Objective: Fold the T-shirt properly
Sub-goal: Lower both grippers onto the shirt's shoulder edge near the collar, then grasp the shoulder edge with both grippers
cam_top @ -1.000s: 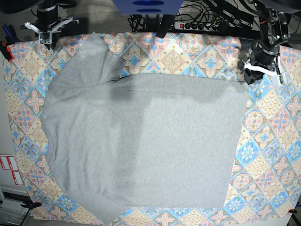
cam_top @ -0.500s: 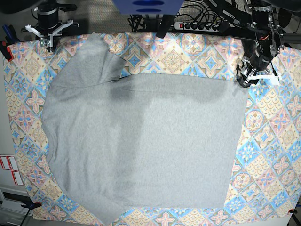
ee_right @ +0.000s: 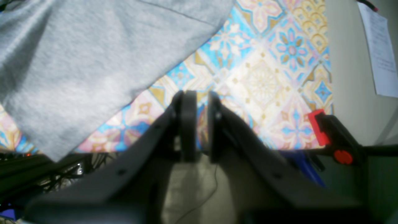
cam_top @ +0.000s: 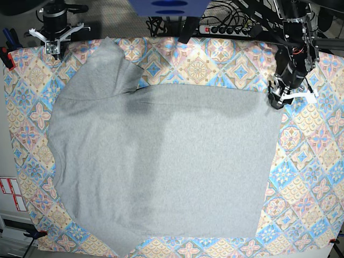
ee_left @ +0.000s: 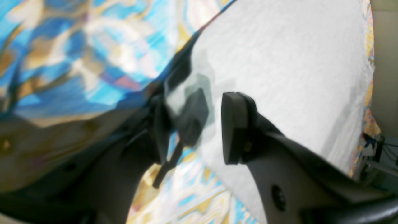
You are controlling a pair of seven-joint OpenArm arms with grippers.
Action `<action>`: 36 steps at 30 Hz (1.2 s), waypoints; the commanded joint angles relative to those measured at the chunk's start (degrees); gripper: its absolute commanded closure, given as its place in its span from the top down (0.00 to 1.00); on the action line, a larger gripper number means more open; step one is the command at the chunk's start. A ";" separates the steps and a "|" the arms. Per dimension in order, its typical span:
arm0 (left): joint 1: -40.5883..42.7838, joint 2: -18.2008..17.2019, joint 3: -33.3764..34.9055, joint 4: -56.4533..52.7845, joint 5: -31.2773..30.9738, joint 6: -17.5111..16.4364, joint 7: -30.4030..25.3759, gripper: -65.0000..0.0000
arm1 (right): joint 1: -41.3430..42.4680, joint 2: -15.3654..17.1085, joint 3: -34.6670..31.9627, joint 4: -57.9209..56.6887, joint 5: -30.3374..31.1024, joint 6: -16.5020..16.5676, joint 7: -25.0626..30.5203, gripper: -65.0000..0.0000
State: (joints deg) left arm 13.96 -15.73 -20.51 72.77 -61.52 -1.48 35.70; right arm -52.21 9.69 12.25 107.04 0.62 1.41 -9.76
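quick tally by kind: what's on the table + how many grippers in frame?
T-shirt, grey: 1
Tile-patterned cloth under it: 1
Grippers: 2, the left gripper with jaws open at the shirt's corner and the right gripper with jaws nearly closed, holding nothing
Red clamps at the table edge: 3
Total: 7

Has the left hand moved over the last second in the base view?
Yes. The left hand has shifted leftward and slightly down, from over the patterned cloth to the T-shirt's far corner.
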 commanded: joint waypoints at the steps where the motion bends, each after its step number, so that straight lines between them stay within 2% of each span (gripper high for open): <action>1: 0.07 0.12 0.95 -0.03 0.37 0.82 2.49 0.39 | -0.59 0.46 0.36 0.96 0.21 -0.40 1.19 0.08; 2: 0.07 0.12 1.48 0.24 0.29 0.82 2.49 0.37 | -0.59 0.46 0.36 0.96 0.21 -0.40 1.19 0.08; 4: 0.15 0.12 3.06 1.73 0.55 0.73 2.49 0.28 | -0.59 0.46 0.36 0.96 0.30 -0.40 1.19 0.08; 6: 0.42 0.12 3.68 2.70 0.55 -0.85 2.49 0.19 | -0.59 0.46 0.36 0.87 0.30 -0.40 1.19 0.10; 8: 0.95 0.12 3.77 2.88 0.64 -3.05 2.58 0.10 | -0.59 0.46 -0.51 0.87 0.30 -0.40 1.19 0.18; 10: 1.12 0.12 3.77 2.88 0.64 -3.40 2.58 0.00 | -0.59 0.46 -2.27 0.87 0.39 -0.40 1.19 0.27; 13: 1.39 0.03 3.77 2.88 0.73 -3.40 2.58 0.00 | -0.06 0.46 -5.17 0.87 0.56 -0.40 1.19 0.38; 15: 1.39 0.03 3.59 2.88 0.73 -3.40 2.58 0.00 | 1.26 0.46 -6.84 0.87 0.56 -0.40 0.13 0.42; 20: 2.00 -0.05 3.41 2.96 0.73 -3.40 2.49 0.00 | 5.57 0.46 -9.92 0.78 0.56 -0.40 -7.87 0.41; 27: 2.18 -0.05 3.41 2.96 0.73 -3.40 2.32 0.00 | 9.70 -0.33 -11.15 0.43 1.18 -0.40 -13.41 0.42; 30: 2.18 -0.14 3.41 2.96 0.73 -3.40 2.32 0.00 | 11.81 -1.21 -10.80 0.43 4.87 -0.40 -15.78 0.42; 36: 2.18 -1.20 3.41 2.96 0.73 -3.40 2.41 0.00 | 14.62 -1.12 -6.76 -2.39 18.41 -0.40 -19.30 0.42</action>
State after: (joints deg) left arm 16.05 -16.19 -16.73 74.96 -61.06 -5.10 38.35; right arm -36.67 8.32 5.41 104.09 19.27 0.82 -29.10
